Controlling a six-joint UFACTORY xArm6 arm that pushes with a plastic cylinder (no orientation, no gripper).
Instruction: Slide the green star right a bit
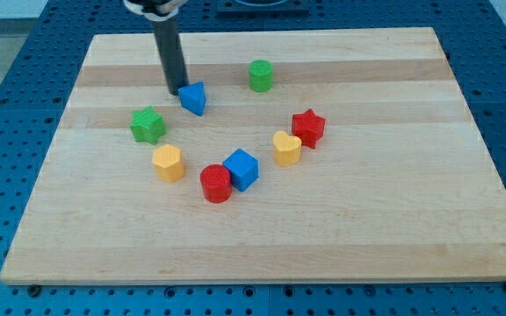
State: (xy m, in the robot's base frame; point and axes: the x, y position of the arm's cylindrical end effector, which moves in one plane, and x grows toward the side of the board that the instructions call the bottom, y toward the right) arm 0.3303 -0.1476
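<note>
We're seeing small matte, plastic-looking blocks on a pale striped wooden board (341,237), which is sitting on a blue perforated table (7,53). The green star (148,125), chunky and five-pointed, is lying at the view's left, just above the yellow hexagon (168,162). Our rod is bare, gripping nothing, with my tip (176,90) resting just left of the blue triangle (194,97) and up-right of the star.

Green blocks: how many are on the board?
2: green star at the view's left, below-left of my tip; green cylinder near the top centre. None seems hidden.
</note>
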